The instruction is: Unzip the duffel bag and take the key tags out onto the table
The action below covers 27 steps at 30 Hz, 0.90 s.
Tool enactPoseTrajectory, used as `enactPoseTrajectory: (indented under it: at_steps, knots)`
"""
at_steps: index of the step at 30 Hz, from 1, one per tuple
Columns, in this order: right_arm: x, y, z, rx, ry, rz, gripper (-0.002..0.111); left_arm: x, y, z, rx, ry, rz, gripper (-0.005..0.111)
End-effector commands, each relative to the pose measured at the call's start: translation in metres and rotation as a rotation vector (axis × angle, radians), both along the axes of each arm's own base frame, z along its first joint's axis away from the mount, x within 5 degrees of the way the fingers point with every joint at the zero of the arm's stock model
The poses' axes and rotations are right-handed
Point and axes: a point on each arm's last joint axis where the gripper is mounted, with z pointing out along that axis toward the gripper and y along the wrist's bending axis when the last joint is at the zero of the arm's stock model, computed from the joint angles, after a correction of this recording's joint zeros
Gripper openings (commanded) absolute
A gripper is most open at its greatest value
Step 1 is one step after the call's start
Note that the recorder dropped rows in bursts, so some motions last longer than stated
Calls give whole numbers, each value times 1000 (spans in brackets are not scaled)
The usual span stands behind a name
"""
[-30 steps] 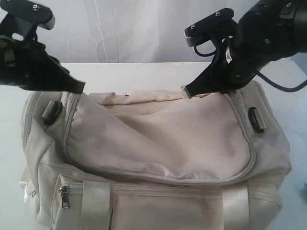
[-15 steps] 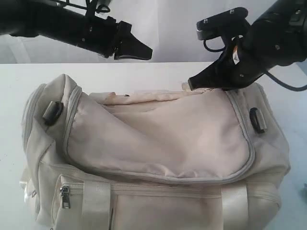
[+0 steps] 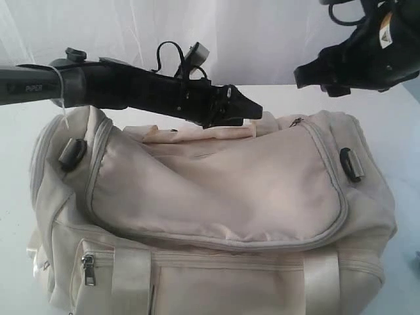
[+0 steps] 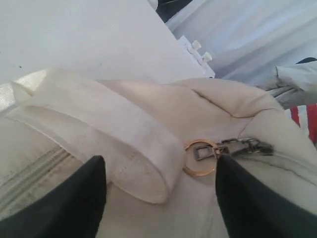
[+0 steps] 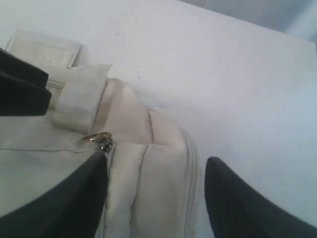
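Cream fabric duffel bag [image 3: 216, 216] lies lengthwise on the white table [image 3: 400, 125] and takes up most of the exterior view. We note a black buckle [image 3: 71, 153] at the bag's 9 o'clock end and a second buckle [image 3: 350, 164] at the 3 o'clock end. The side-pocket zipper pull [image 3: 88, 269] is at 7 o'clock, and two satin straps [image 3: 131, 282] run down the near face.

The left arm [image 3: 98, 88] comes in from 9 o'clock and lies across the far top edge, hiding part of that rim. The left gripper [image 3: 254, 111] is at about 12 o'clock over the bag top. In its wrist view its fingers [image 4: 79, 198] stand wide apart and hold nothing. Between them the bag shows a gold ring [image 4: 200, 157] linked to a metal zipper pull [image 4: 242, 147]. A folded strap loop [image 4: 114, 134] lies just beside the ring. A red-and-white striped thing [image 4: 304, 119] shows at the frame edge, and we cannot tell what it is.

The right gripper [image 3: 300, 75] hangs clear of the bag at 2 o'clock, its jaws spread and empty. Its wrist view shows its fingers [image 5: 64, 203] over the bag end. The ring and pull lie near one finger there, and the left gripper's black tip is off to one side. The top zip looks closed along the stretch we can see, but the blur leaves that uncertain.
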Motion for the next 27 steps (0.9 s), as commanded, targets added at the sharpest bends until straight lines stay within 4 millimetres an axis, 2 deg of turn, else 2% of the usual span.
enactPoseTrajectory:
  at_steps: [1,5,9,11,15,20,27]
  knots:
    - [-11,-11,16,21,-48,-15,55,3,-9,-8,-27,39,-8,67]
    - [-15,-14,22,33,-66,-15,55,2,-29,-5,-46,11,-50,66]
    - [-15,-14,22,33,-66,-16,55,5,-41,-11,-16,29,-51,53]
    - [-15,-14,22,33,-66,-16,55,7,-42,-8,-15,23,-39,41]
    - [-15,-14,22,33,-66,-16,54,11,-39,10,-40,-19,-37,2]
    - [-15,-14,22,33,-66,-16,49,2,-34,46,-56,-105,-117,0]
    - [-13,-9,20,61,-82,12,49,-17,-26,100,-103,-197,-174,0]
